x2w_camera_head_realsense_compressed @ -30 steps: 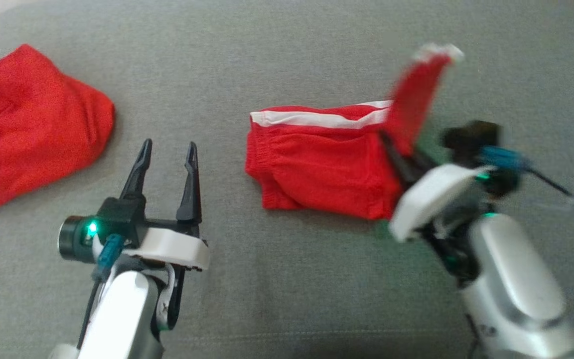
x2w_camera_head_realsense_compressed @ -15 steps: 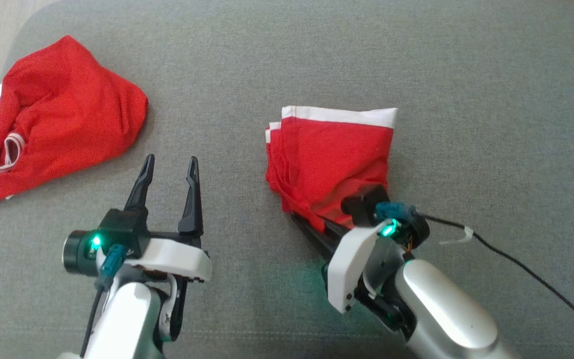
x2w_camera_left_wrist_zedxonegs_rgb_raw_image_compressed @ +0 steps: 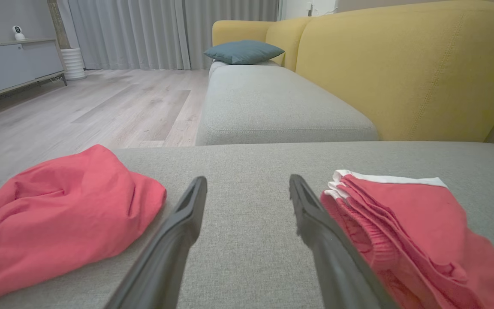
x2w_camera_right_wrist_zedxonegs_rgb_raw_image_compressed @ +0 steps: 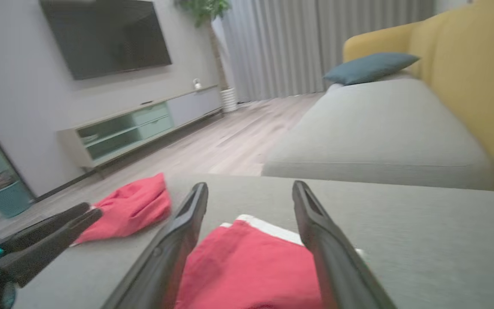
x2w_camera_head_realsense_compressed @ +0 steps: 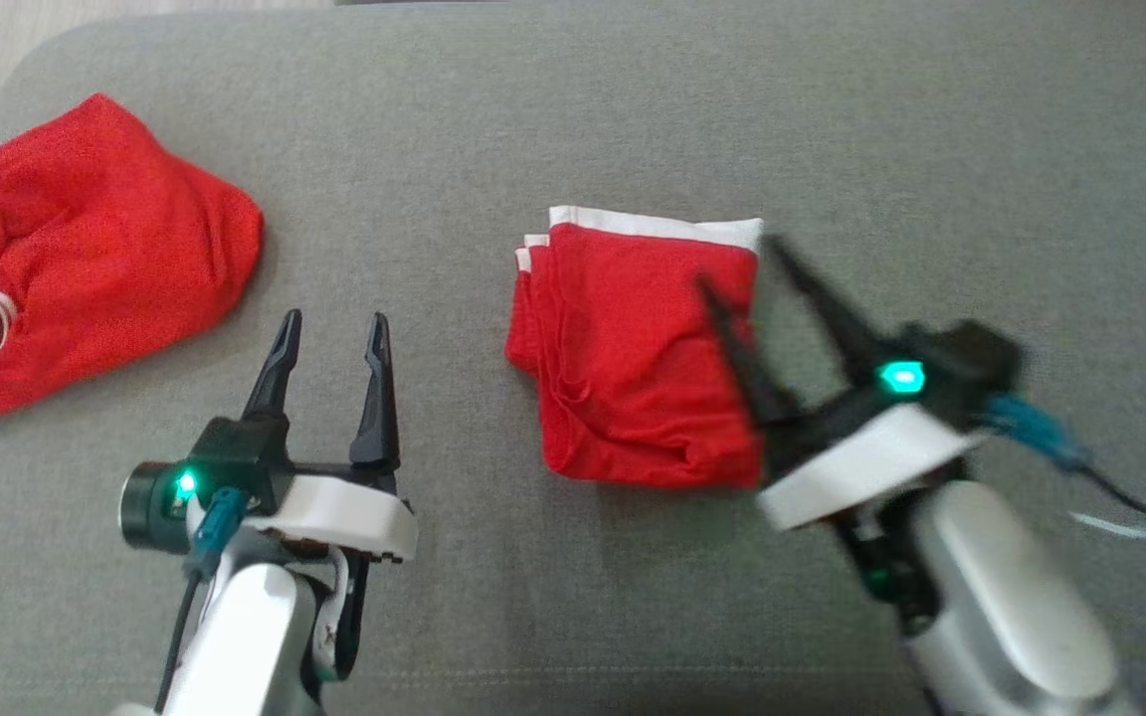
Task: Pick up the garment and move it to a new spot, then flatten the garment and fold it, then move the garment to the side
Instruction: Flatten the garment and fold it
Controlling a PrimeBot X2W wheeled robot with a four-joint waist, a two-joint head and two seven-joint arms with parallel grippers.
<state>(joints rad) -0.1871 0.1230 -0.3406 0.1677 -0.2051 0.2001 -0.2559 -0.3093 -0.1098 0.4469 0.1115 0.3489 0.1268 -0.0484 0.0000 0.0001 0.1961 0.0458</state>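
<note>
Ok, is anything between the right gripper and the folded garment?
Nothing visible. The open right gripper hangs over the right edge of the folded garment; a crumpled red garment lies far left.

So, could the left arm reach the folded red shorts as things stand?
Probably yes. The left arm's fingers are open, with bare grey cushion between them and the shorts; the right arm's fingers are over the opposite edge.
</note>
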